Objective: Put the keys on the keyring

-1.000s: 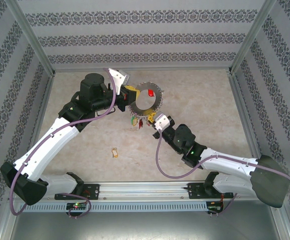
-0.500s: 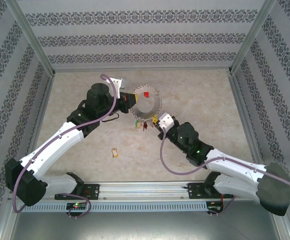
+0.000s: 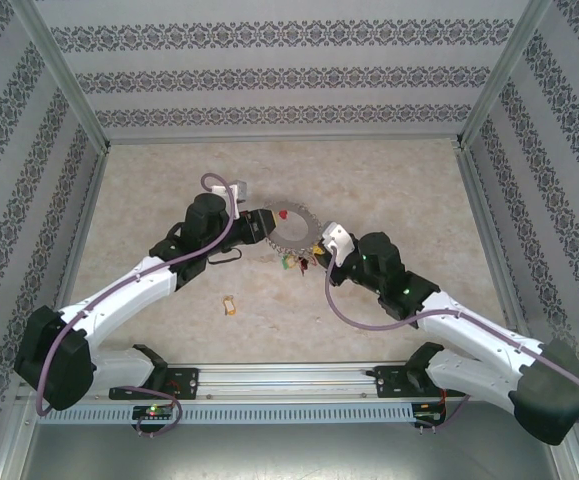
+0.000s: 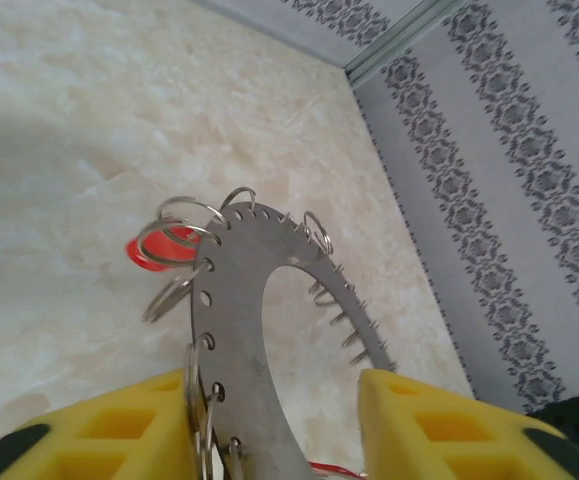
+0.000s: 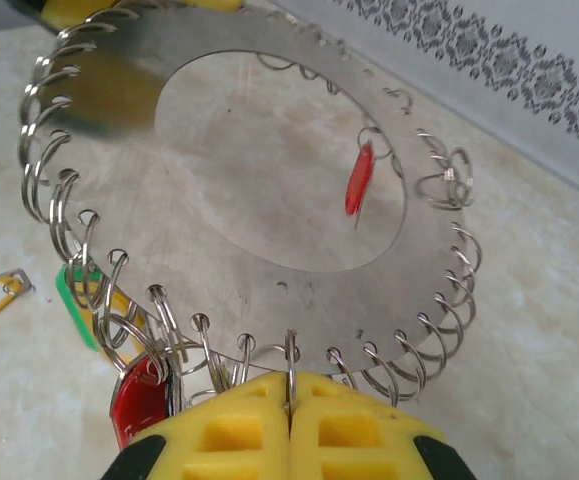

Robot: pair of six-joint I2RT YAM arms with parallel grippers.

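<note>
The keyring [image 3: 294, 234] sits at about the middle of the desk [image 3: 409, 180], between the two arms. The right end effector [image 3: 320, 246] has its yellow fingers [image 5: 359, 430] pressed together, clamped on the near rim of the keyring [image 5: 219, 290] among the small split rings. The left end effector [image 3: 262, 221] is at the opposite, left side with its fingers [image 4: 119, 430] apart. The flat metal band of the keyring [image 4: 259, 330] passes between them, close to the left finger, and is not squeezed. A red tag [image 5: 357, 182] hangs from a small ring on the far rim and shows through the central hole. Green and yellow tags [image 5: 77, 300] cluster at the near-left rim. One loose key with a tan tag [image 3: 230, 305] lies on the desk toward the front edge, left of centre, well apart from the keyring.
</note>
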